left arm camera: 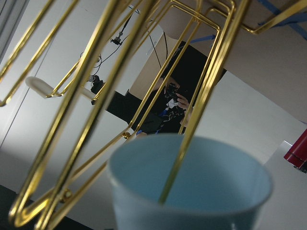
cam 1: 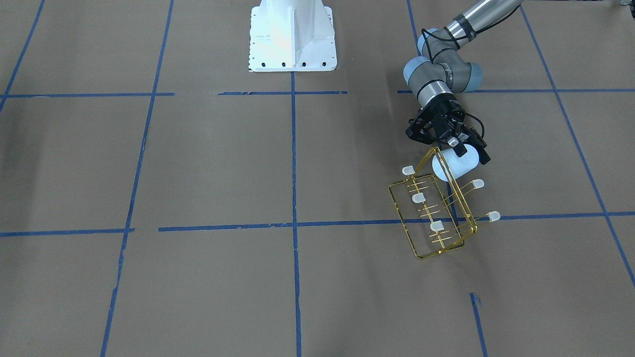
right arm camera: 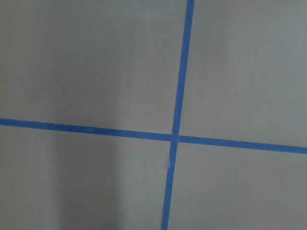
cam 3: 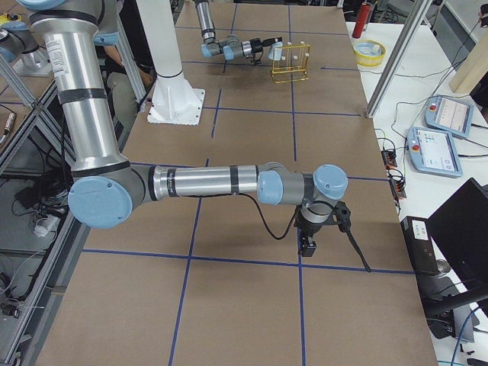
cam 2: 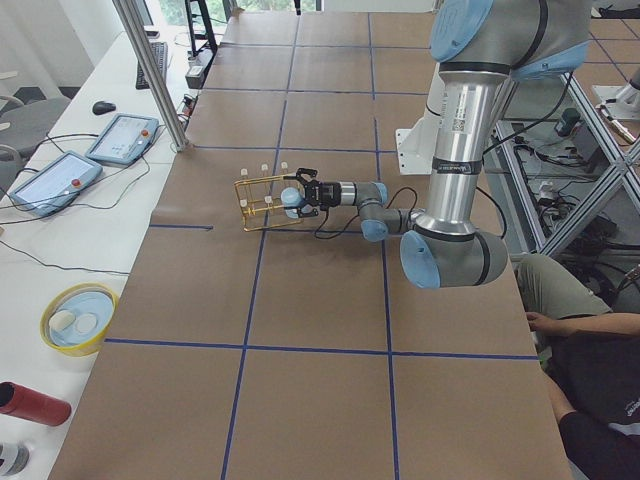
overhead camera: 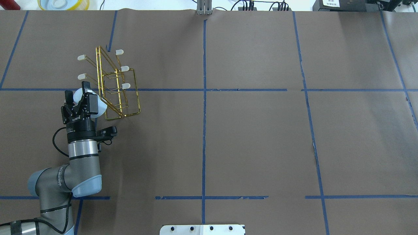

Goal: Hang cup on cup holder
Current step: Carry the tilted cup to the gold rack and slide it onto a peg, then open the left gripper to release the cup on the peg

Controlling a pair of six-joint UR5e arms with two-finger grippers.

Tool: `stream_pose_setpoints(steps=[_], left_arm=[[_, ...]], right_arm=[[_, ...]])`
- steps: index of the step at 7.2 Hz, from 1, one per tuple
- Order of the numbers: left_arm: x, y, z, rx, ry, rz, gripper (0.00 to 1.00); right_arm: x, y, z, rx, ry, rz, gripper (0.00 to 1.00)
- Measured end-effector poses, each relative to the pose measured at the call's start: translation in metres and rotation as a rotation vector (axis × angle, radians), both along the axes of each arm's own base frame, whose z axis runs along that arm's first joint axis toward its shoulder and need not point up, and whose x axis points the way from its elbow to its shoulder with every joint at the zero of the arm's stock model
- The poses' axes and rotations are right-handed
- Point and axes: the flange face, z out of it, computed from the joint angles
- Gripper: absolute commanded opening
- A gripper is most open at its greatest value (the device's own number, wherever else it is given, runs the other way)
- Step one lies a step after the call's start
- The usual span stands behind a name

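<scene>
My left gripper (overhead camera: 80,96) is opening around the pale blue cup (overhead camera: 100,110), which is on its side at the near end of the gold wire cup holder (overhead camera: 117,88). In the front view the cup (cam 1: 456,166) lies against the rack's upright frame (cam 1: 436,218), below the left gripper (cam 1: 469,153). In the left wrist view the cup's open mouth (left arm camera: 192,191) faces the rack (left arm camera: 96,96), and one gold wire reaches into the mouth. My right gripper (cam 3: 309,244) hangs low over bare table far from the rack; I cannot tell whether it is open or shut.
The white robot base (cam 1: 292,34) stands at the table's robot-side edge. A yellow-rimmed bowl (cam 2: 78,318) and a red can (cam 2: 30,403) lie on the side table. A metal post (cam 2: 155,75) stands by the table. A person (cam 2: 590,370) sits by the robot.
</scene>
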Motion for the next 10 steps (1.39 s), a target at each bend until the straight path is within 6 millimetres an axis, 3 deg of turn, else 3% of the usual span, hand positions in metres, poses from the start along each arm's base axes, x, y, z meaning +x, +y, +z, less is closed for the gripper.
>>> stream_pose_setpoints(steps=[3, 5, 8, 10], left_arm=[[-0.003, 0.001, -0.002, 0.002, 0.006, 0.0, 1.0], [-0.017, 0.005, -0.003, 0.008, 0.026, -0.002, 1.0], [-0.069, 0.02, -0.002, 0.021, 0.07, -0.001, 1.0], [-0.105, 0.03, -0.006, 0.062, 0.21, -0.001, 1.0]], right_arm=[[0.0, 0.0, 0.0, 0.0, 0.0, 0.0, 1.0], [0.0, 0.0, 0.0, 0.0, 0.0, 0.0, 1.0], [0.0, 0.0, 0.0, 0.0, 0.0, 0.0, 1.0], [0.0, 0.0, 0.0, 0.0, 0.0, 0.0, 1.0]])
